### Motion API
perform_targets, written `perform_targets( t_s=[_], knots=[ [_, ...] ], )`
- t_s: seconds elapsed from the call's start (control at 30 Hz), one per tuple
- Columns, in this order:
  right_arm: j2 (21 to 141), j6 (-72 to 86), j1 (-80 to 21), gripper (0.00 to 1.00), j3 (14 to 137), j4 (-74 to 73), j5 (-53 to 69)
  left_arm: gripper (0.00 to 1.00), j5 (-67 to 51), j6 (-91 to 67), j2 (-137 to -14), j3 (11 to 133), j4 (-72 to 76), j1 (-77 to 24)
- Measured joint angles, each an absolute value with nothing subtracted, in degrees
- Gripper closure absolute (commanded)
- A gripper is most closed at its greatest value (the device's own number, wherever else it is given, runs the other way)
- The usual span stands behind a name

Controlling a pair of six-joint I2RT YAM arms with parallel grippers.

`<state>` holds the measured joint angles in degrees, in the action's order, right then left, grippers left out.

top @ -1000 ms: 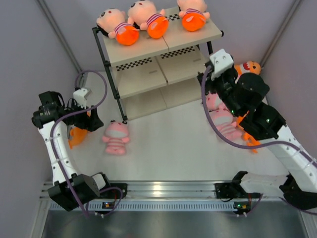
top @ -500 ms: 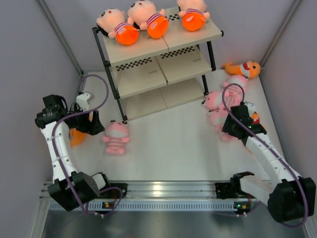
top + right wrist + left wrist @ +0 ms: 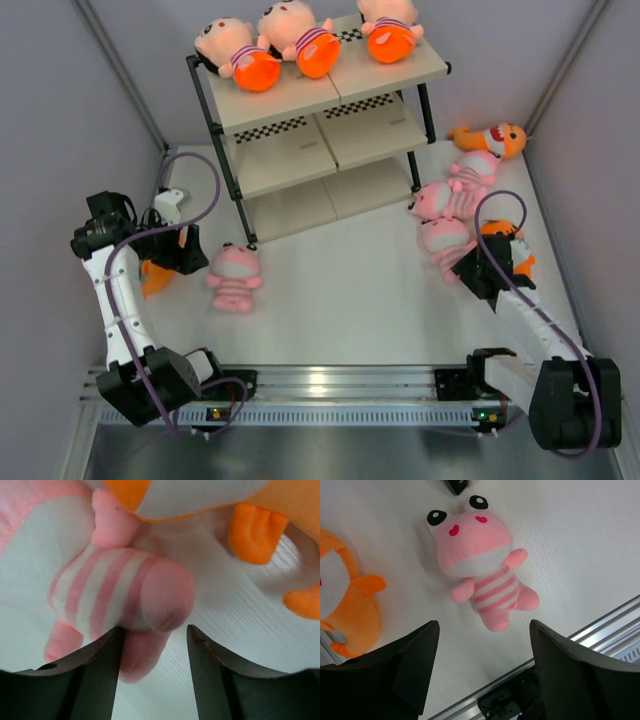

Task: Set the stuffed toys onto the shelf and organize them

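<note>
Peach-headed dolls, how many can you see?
3, all lying on top of the shelf: left doll, middle doll, right doll. More may be hidden under its boards.

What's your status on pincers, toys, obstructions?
Left pincer open over pink toy. Right pincer open, straddling leg of second pink toy. Three dolls on shelf. Orange shark alongside.

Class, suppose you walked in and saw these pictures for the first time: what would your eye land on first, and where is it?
Probably the three dolls with bright orange bottoms lined along the top board of the shelf. Then the heap of pink and orange toys on the table right of the shelf, and one pink striped animal lying alone near the left gripper.
</note>
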<state>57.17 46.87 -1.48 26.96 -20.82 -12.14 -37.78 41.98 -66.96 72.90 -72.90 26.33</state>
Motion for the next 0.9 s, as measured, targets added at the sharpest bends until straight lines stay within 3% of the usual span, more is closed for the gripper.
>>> perform_targets(
  t_s=[0.03,0.07,0.13,0.17,0.2,0.37,0.5,0.9],
  knots=[
    [58.24,47.24,-1.45,0.54,26.96,-19.25,-11.55,0.22,-37.67,42.0,-66.96,72.9,-72.9,26.33],
    [59.18,47.68,-1.41,0.65,26.94,-18.02,-10.98,0.22,-37.56,42.0,-66.96,72.9,-72.9,26.33],
    [60.58,48.47,-1.37,0.79,26.11,-14.17,-9.89,0.22,-37.47,42.04,-66.96,72.9,-72.9,26.33],
    [60.77,49.08,-1.37,0.94,25.26,-12.34,-9.58,0.22,-37.45,42.04,-66.96,72.9,-72.9,26.33],
    [60.77,49.5,-1.37,1.0,24.18,-10.37,-9.5,0.22,-37.45,42.04,-66.96,72.9,-72.9,26.33],
    [59.88,50.54,-1.34,1.0,20.99,-3.55,-9.47,0.22,-37.41,42.13,-66.98,72.97,-72.9,26.33],
    [56.95,49.6,-1.32,1.0,22.11,-6.74,-8.14,0.22,-37.39,42.17,-66.98,72.97,-72.9,26.33],
    [37.26,49.63,-6.09,1.0,42.94,-25.71,-6.63,0.22,-37.87,42.15,-67.02,74.65,-72.97,26.3]
  ],
)
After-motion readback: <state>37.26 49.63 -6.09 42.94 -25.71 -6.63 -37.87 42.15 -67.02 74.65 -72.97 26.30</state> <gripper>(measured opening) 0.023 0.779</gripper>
